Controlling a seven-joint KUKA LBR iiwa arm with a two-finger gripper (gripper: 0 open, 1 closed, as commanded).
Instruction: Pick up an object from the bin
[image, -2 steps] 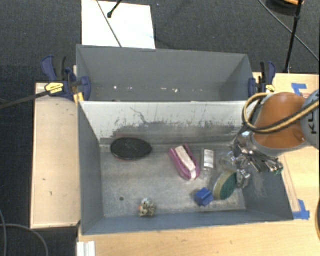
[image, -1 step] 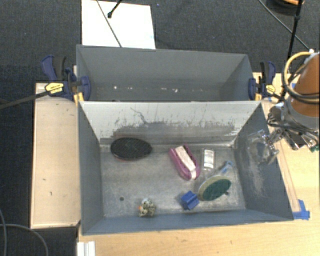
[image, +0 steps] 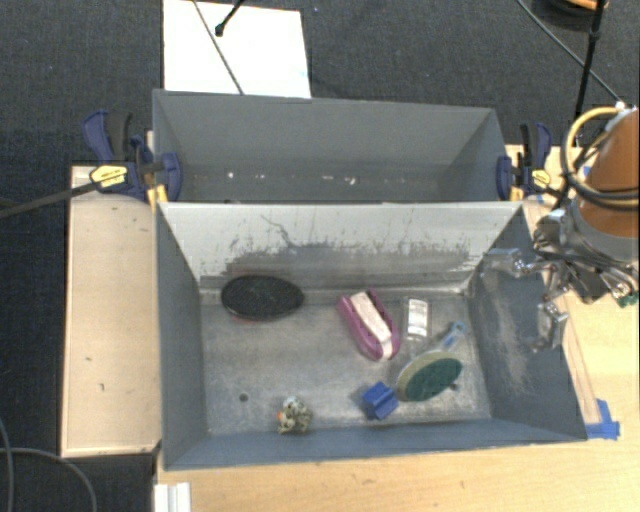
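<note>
Fingers (image: 550, 322) are hanging spread and empty over the grey metal bin (image: 512, 352)'s right slope; nearby, a flat dark green round disc (image: 430, 377) is lying, probably inviting a slip off its edge.

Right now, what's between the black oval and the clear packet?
A pink thing lies between the black oval and the clear packet, in the camera view.

Grey metal bin (image: 190, 330), floor scuffed. Black oval disc (image: 261, 297) at back left. Centre: pink oblong piece (image: 366, 324), clear packet (image: 416, 317) just beside it. Front right: green round pad (image: 430, 377), blue block (image: 378, 401) near it. Speckled lump (image: 293, 416) at front edge, well apart.
</note>
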